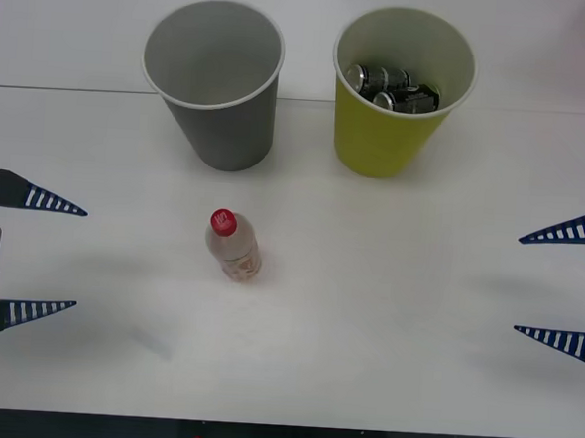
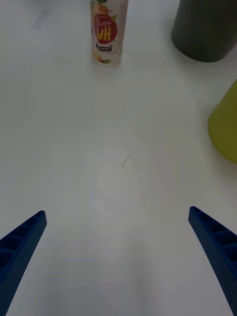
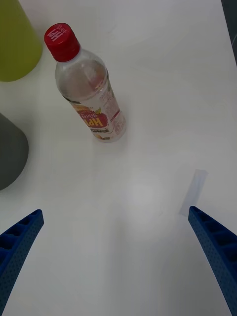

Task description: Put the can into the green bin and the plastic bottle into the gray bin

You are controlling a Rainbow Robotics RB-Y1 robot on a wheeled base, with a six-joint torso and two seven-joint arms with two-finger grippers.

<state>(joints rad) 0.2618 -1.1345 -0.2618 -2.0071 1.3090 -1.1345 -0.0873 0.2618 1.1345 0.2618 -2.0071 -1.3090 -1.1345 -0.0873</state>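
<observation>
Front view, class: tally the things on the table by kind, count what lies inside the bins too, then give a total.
Bins: 2, the gray bin and the green bin
Cans: 2, both inside the green bin
Plastic bottles: 1, the plastic bottle, upright
Total: 5

Plastic bottle (image 1: 233, 245) upright before gray bin (image 1: 216, 83); cans (image 1: 392, 88) inside green bin (image 1: 395, 91).

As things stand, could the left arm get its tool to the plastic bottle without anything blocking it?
Probably yes. The left tool is open at the table's left edge, and the plastic bottle stands upright with bare table between them. The gray bin sits farther back, off that path.
</observation>
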